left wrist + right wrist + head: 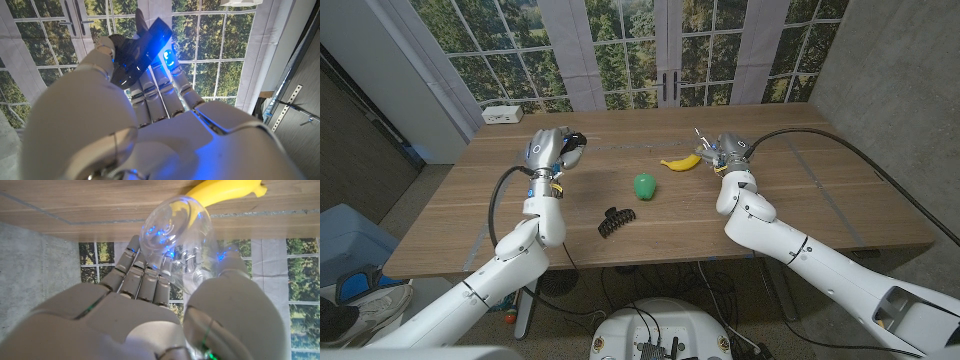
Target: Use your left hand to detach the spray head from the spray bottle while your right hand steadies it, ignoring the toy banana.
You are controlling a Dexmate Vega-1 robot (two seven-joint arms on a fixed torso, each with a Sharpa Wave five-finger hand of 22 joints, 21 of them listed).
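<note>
My left hand [552, 152] is raised over the table's left side and grips the black spray head [576, 140], which is apart from the bottle. In the left wrist view the spray head [142, 47] sticks out past my curled fingers [160, 95]. My right hand [730, 153] holds the clear plastic bottle [706, 141] at the table's right side. In the right wrist view the bottle [175, 235] lies between thumb and fingers with its round end toward the tabletop. The yellow toy banana [680, 162] lies just beside the bottle, also seen as the banana [225, 192] near it.
A green rounded object [644, 186] sits mid-table between my hands. A black hair claw [615, 221] lies nearer the front edge. A white power strip [503, 114] rests at the far left corner. Windows stand behind the wooden table [800, 200].
</note>
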